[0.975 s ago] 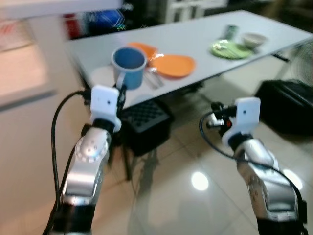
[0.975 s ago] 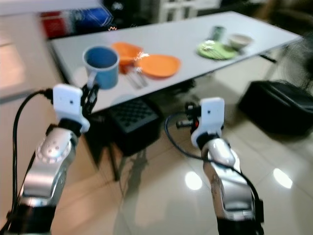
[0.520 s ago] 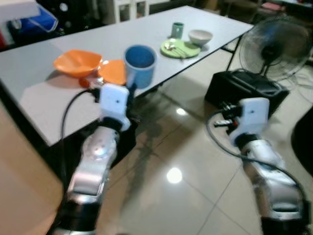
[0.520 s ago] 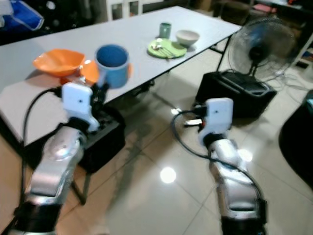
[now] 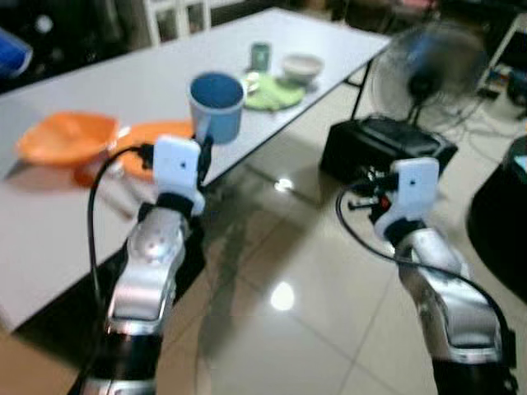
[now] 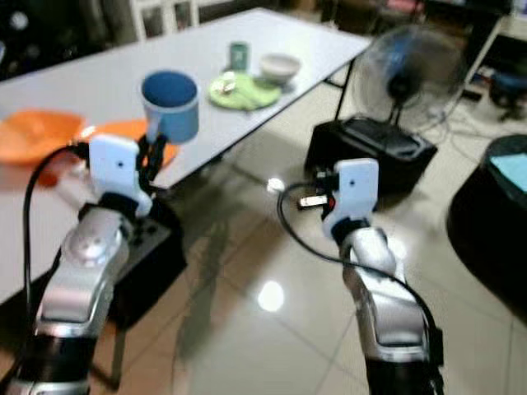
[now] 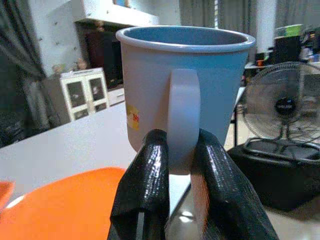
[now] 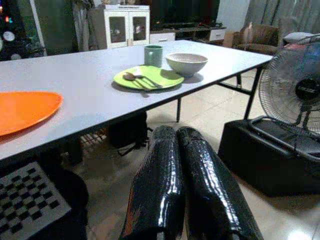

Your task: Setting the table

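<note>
My left gripper (image 7: 180,145) is shut on the handle of a blue cup (image 7: 185,75), which it holds upright over the near edge of the long white table (image 5: 123,82). On that table lie an orange plate (image 5: 152,136) and an orange bowl (image 5: 66,136) at the left. Farther along are a green plate (image 8: 145,77) with cutlery, a white bowl (image 8: 186,62) and a small green cup (image 8: 153,55). My right gripper (image 8: 177,132) is shut on nothing and hangs over the floor beside the table.
A standing fan (image 5: 428,62) and a black box (image 5: 387,144) are on the tiled floor to the right of the table. A black checkered crate (image 6: 152,247) sits under the table. A dark round object (image 6: 494,206) is at the far right.
The whole view has shifted as I move along the table; the fan and green plate are now farther left in view. The blue cup stays in my left gripper, and the right gripper stays shut.
</note>
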Available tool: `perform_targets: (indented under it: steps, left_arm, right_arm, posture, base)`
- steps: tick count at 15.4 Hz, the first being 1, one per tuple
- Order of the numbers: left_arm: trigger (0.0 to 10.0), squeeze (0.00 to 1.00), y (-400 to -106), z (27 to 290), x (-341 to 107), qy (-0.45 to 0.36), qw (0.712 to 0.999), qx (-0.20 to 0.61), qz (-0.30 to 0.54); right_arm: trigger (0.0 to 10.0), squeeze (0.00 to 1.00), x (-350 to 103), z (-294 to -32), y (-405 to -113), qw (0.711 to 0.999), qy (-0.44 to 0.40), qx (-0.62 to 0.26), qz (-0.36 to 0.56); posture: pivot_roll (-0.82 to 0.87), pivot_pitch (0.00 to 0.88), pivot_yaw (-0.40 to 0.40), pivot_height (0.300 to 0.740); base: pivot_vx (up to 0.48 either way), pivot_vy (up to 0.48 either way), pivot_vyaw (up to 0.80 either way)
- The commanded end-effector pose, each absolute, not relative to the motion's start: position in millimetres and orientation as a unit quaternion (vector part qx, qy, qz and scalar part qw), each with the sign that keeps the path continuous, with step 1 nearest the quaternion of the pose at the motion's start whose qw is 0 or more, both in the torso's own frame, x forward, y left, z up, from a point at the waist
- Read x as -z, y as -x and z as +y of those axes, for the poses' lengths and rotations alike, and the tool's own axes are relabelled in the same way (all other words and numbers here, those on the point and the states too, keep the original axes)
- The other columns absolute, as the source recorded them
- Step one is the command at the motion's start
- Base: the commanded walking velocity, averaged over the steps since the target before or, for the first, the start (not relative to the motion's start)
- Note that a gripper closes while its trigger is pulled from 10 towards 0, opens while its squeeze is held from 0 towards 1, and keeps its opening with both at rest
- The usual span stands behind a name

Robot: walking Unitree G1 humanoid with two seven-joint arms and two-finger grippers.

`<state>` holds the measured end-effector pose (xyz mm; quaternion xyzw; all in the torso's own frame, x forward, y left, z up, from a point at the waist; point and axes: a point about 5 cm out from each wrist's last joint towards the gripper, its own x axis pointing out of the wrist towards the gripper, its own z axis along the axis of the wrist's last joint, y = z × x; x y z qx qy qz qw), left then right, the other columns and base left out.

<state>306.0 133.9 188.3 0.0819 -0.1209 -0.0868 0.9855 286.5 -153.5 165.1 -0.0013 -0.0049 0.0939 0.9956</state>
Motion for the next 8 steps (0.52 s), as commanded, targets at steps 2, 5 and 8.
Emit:
perform_targets:
  steps: [2, 5, 8]
  left_arm:
    - [10.0, 0.0, -308, 125, -193, -0.085, 0.983, 0.097, -0.133]
    - [10.0, 0.0, -312, 127, -195, -0.095, 0.983, 0.087, -0.134]
    - [10.0, 0.0, -316, 131, -199, -0.11, 0.982, 0.075, -0.131]
  right_arm:
    - [10.0, 0.0, -171, -155, -286, 0.994, 0.0, -0.107, -0.02]
    - [10.0, 0.0, -172, -151, -286, 0.992, 0.015, -0.12, -0.025]
    - [10.0, 0.0, -172, -147, -286, 0.989, 0.043, -0.137, -0.029]
  posture:
    - [0.0, 0.0, -0.037, 0.74]
    - [0.0, 0.0, -0.036, 0.74]
    - [0.0, 0.0, -0.027, 0.74]
  base:
    - [0.424, 0.0, 0.0]
    - [0.423, 0.0, 0.0]
    - [0.43, 0.0, 0.27]
